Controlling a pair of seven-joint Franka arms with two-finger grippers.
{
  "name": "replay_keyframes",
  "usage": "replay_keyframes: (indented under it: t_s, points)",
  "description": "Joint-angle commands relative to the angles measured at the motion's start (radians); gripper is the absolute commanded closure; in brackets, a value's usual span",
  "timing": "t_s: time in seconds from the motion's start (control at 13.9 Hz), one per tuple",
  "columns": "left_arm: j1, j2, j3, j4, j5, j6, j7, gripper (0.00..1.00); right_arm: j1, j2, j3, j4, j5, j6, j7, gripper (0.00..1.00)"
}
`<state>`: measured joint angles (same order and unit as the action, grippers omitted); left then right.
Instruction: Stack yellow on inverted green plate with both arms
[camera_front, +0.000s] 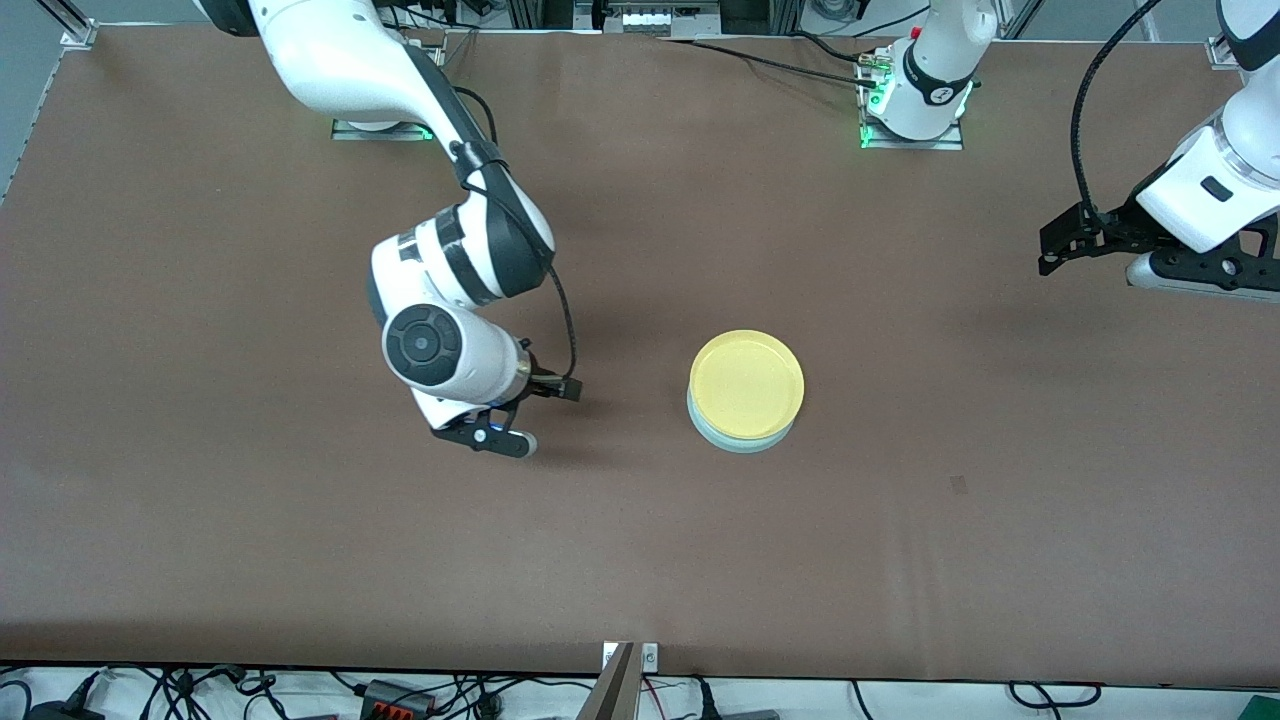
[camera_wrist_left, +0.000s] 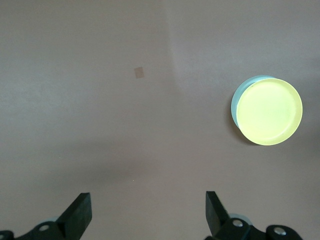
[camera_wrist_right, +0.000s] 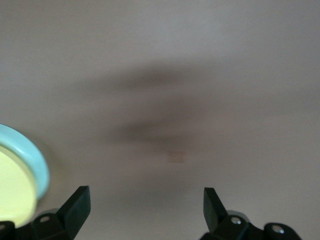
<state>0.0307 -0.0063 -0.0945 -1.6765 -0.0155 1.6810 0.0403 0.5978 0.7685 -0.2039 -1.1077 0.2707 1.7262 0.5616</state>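
The yellow plate lies on top of the pale green plate in the middle of the table; only the green plate's rim shows under it. My right gripper is open and empty, well above bare table beside the stack, toward the right arm's end. Its wrist view shows the yellow plate and green rim at the edge, apart from the gripper. My left gripper is open and empty, held high toward the left arm's end. Its wrist view shows the yellow plate on the green plate well away.
The brown table has a small darker patch nearer the front camera than the stack, toward the left arm's end; it also shows in the left wrist view. Cables and a post lie along the front edge.
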Motion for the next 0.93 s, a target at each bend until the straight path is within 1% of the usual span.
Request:
replay_keyframes:
  t_s: [0.0,0.14,0.22,0.43,0.5,0.65,0.79,0.86]
  points:
    - [0.002,-0.012,-0.005,0.001,0.017,-0.006,-0.002,0.0,-0.044,-0.072,-0.014,-0.021,-0.039,-0.072,-0.101,0.0]
    - [0.002,-0.012,-0.005,0.0,0.016,-0.009,-0.002,0.0,-0.081,-0.116,-0.052,-0.02,-0.048,-0.109,-0.137,0.0]
    - [0.006,-0.012,-0.005,0.0,0.016,-0.01,-0.002,0.0,-0.101,-0.133,-0.06,-0.02,-0.05,-0.111,-0.155,0.0]
    - [0.005,-0.012,-0.005,0.0,0.016,-0.009,-0.002,0.0,-0.144,-0.158,-0.066,-0.018,-0.105,-0.174,-0.175,0.0]
    - [0.002,-0.012,-0.005,0.0,0.017,-0.009,-0.002,0.0,-0.163,-0.187,-0.06,-0.02,-0.11,-0.162,-0.183,0.0]
    - [0.002,-0.012,-0.005,0.0,0.017,-0.009,-0.002,0.0,-0.228,-0.213,-0.045,-0.023,-0.11,-0.158,-0.204,0.0]
    - [0.0,-0.012,-0.007,0.0,0.017,-0.009,-0.002,0.0,-0.282,-0.264,-0.04,-0.03,-0.119,-0.158,-0.332,0.0]
    - [0.0,-0.012,-0.005,0.0,0.017,-0.009,-0.002,0.0,-0.305,-0.284,-0.038,-0.031,-0.145,-0.16,-0.388,0.0]
